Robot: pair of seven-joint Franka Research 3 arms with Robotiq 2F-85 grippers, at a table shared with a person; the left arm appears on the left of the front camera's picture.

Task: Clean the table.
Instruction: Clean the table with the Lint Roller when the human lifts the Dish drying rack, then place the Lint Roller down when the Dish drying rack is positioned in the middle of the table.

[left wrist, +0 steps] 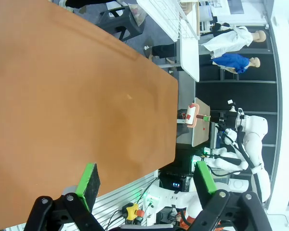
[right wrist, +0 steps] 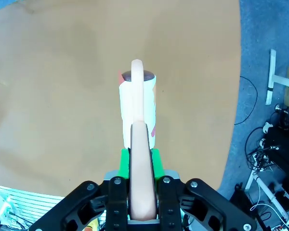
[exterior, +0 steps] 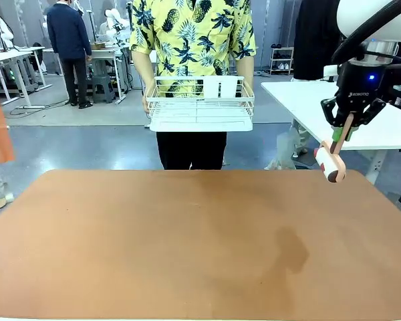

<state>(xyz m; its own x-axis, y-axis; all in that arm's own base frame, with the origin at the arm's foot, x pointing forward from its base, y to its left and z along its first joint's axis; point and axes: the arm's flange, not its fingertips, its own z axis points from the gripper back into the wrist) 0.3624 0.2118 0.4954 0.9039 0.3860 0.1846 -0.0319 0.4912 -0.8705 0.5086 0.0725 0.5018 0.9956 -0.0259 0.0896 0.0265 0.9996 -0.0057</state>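
The surface (exterior: pixel 154 247) is a wide reddish-brown top with rounded corners, and it takes the whole lower part of the front view. A darker patch (exterior: pixel 289 251) lies on it, somewhat right of the middle and nearer to the robot's edge.

The right end effector (exterior: pixel 348 131) hangs in the air above the far right corner of the surface. Its two fingers are pressed onto the pink handle of a lint roller (exterior: pixel 332 164), so it is pinching this tool. The white roll is at the lower end of the handle, and it is above the surface, not touching it. In the right wrist view the handle runs straight out between the green pads, with the roll over the brown top near the middle of the picture.

The left end effector (left wrist: pixel 147 182) is spread wide, with nothing between its green pads (left wrist: pixel 90 185). It looks along the surface from its left side.

At the far edge a person (exterior: pixel 194 40) in a yellow patterned shirt stands and holds a white wire rack (exterior: pixel 200 107) in both hands, above the floor and apart from the surface.
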